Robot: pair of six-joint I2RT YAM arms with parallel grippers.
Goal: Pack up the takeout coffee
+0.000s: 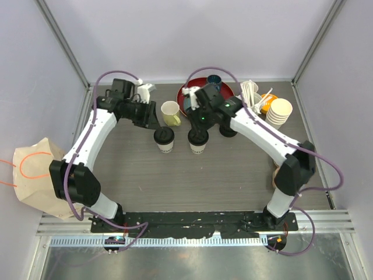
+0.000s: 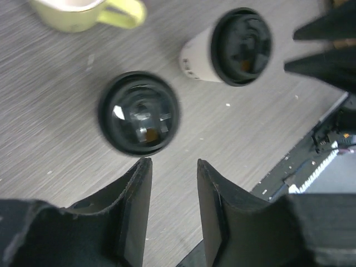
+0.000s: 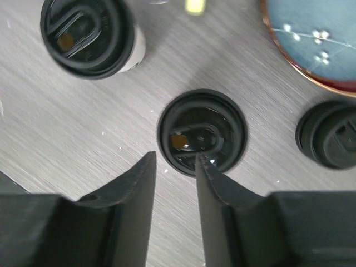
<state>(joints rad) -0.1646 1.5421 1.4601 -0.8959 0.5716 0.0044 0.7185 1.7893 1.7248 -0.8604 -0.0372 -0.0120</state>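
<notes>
Two takeout coffee cups, cream-white with black lids, stand side by side mid-table: the left cup [image 1: 165,140] and the right cup [image 1: 198,142]. My left gripper [image 1: 156,123] hovers just behind the left cup. In the left wrist view its lid [image 2: 139,113] lies just past the open, empty fingers of the left gripper [image 2: 172,162], with the other cup [image 2: 239,47] further off. My right gripper [image 3: 175,156] is open above the right cup's lid [image 3: 201,132], holding nothing. The left cup [image 3: 86,36] shows at the upper left there.
A third black lid [image 3: 328,142] sits right of the cups. A pale yellow mug [image 1: 170,112] stands behind them. A red tray [image 1: 189,93] carries a dark blue cup [image 1: 214,79]. Stacked paper cups [image 1: 278,112] stand at the back right, and a brown paper bag [image 1: 35,175] sits at the far left.
</notes>
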